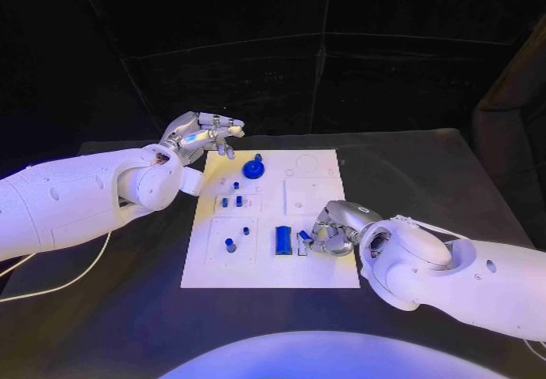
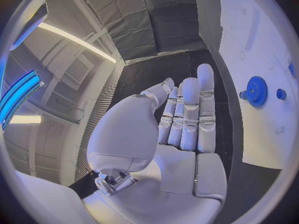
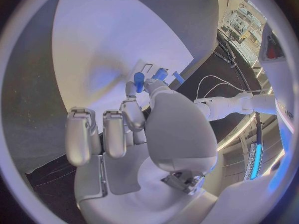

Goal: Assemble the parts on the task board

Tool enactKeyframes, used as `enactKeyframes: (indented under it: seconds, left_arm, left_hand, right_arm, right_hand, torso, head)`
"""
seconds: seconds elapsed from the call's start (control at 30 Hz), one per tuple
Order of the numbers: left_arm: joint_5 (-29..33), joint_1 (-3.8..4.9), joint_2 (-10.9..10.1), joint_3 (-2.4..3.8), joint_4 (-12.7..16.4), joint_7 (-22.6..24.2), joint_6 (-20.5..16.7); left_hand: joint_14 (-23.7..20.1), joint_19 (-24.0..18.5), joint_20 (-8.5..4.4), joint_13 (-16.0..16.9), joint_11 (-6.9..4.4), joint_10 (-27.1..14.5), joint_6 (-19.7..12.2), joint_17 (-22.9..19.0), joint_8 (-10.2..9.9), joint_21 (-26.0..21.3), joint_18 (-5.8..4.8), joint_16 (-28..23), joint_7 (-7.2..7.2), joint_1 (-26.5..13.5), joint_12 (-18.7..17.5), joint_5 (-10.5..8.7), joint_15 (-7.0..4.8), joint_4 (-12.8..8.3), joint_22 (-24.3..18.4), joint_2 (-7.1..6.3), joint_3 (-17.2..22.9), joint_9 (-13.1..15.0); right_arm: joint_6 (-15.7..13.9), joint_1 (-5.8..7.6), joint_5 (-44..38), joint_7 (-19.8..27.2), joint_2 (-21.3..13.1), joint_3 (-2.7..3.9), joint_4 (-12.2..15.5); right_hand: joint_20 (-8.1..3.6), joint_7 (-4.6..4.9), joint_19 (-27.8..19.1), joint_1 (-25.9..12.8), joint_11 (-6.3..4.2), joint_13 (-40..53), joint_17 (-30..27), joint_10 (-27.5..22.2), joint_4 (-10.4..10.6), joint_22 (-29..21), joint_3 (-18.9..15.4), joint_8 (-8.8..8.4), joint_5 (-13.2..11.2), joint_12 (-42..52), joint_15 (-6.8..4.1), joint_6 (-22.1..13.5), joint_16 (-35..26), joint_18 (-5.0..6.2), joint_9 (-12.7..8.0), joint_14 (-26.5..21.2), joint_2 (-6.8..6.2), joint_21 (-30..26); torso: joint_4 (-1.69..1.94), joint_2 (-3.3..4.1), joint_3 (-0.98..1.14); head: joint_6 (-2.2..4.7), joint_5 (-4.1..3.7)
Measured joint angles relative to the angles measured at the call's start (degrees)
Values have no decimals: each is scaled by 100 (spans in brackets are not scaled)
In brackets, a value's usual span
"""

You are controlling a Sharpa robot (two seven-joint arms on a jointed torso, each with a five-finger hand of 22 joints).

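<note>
Head view: the flat white task board (image 1: 273, 268) lies mid-table with a toothed blue gear (image 1: 252, 167) near its far edge, one long blue cylinder (image 1: 282, 240) and several small blue pegs nearer, while the right hand (image 1: 327, 234) is raised over the board pinching a small blue part (image 1: 305, 235). Left wrist view: the smooth silver left hand (image 2: 181, 129) holds nothing, fingers straight and side by side, beside the gear (image 2: 255, 91). Right wrist view: thumb and one finger clamp a short blue peg (image 3: 139, 81) above the board (image 3: 106, 50).
</note>
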Motion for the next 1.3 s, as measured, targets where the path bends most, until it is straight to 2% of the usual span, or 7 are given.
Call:
enactKeyframes:
  seconds: [0.13, 0.3, 0.33, 0.77, 0.9, 1.07, 1.3]
  left_arm:
    - [0, 1, -1, 0, 3, -2, -1]
    - [0, 1, -2, 0, 3, -5, -3]
    - [0, 1, -2, 0, 4, -7, -3]
    - [0, 3, 8, 0, 9, -36, -2]
    - [0, 3, 8, 0, 8, -41, -1]
    - [0, 3, 9, 0, 7, -49, 1]
    - [0, 4, 11, 0, 4, -59, 3]
  left_hand:
    - [0, 0, 0, 0, 21, -21, -21, -6, 0, -22, 0, 5, 21, -52, 24, 0, 0, 14, -1, 4, -14, 0]
    - [-3, 0, 0, 0, 0, -42, -21, -7, 0, -22, 0, 22, 21, -62, 25, 0, 3, 14, -5, -6, -14, 0]
    - [-19, 0, 0, 0, 0, -42, -21, -9, 0, -22, 0, 22, 21, -62, 25, 0, 19, 28, -5, -7, -28, 0]
    - [-21, 0, 0, -6, 21, -62, -42, -16, 0, -22, 0, 22, 42, -88, 24, 0, 21, 36, -13, -33, -36, 0]
    - [-21, 0, 0, -6, 21, -62, -42, -16, 0, -22, 0, 21, 42, -88, 25, 0, 21, 36, -13, -32, -36, 0]
    - [-21, 0, 0, -6, 21, -62, -42, -16, 0, -22, -1, 21, 42, -88, 25, 0, 21, 36, -13, -32, -36, 0]
    - [-21, 0, 0, -5, 21, -62, -63, -24, 0, -21, 0, 21, 22, -88, 24, 0, 21, 36, -17, -32, -69, 0]
  right_arm:
    - [54, 0, 47, -15, 35, 0, -22]
    - [124, 0, 71, -30, 74, 0, -44]
    - [133, 0, 73, -31, 81, 0, -49]
    - [156, 0, 81, -45, 188, -1, -117]
    - [157, 0, 81, -47, 208, -1, -132]
    - [158, 0, 82, -50, 237, -1, -146]
    - [180, 1, 83, -54, 245, 0, -162]
  right_hand:
    - [-1, -21, 2, -75, -20, 25, 0, 20, 4, 0, -4, 0, 0, 44, 0, 21, 47, 0, 17, 0, 28, 34]
    - [-21, -2, 21, -157, -39, 57, 0, 41, 23, 0, -23, 3, 0, 75, -20, 41, 71, 0, 29, -21, 51, 35]
    - [-21, -16, 21, -157, -19, 64, 0, 62, 23, 0, -23, 22, 0, 75, -20, 55, 71, 0, 29, -21, 51, 35]
    - [-21, -35, 21, -357, -41, 112, 0, 81, 47, -1, -130, 29, -34, 157, -41, 73, 104, 0, 58, 0, 81, 67]
    - [-21, -42, 21, -467, -41, 117, 0, 81, 46, -1, -225, 30, 149, 157, -41, 81, 122, 0, 78, 0, 119, 67]
    - [-21, -42, 21, -611, -41, 117, 0, 81, 51, -1, -350, 30, 165, 157, -41, 80, 122, 0, 90, 0, 128, 67]
    - [-20, -42, 21, -708, -41, 116, -1, 81, 46, -1, -515, 30, -46, 157, -41, 80, 122, 0, 107, 0, 165, 66]
  torso:
    - [-1, 0, 3]
    - [-8, -1, 7]
    - [-9, -1, 7]
    - [-8, -3, 4]
    - [-5, -3, 4]
    - [-5, -3, 5]
    - [-5, -3, 7]
  head:
    - [-8, 7]
    - [-10, 9]
    - [-10, 9]
    - [-8, -8]
    - [-8, -9]
    - [-8, -12]
    - [-8, -13]
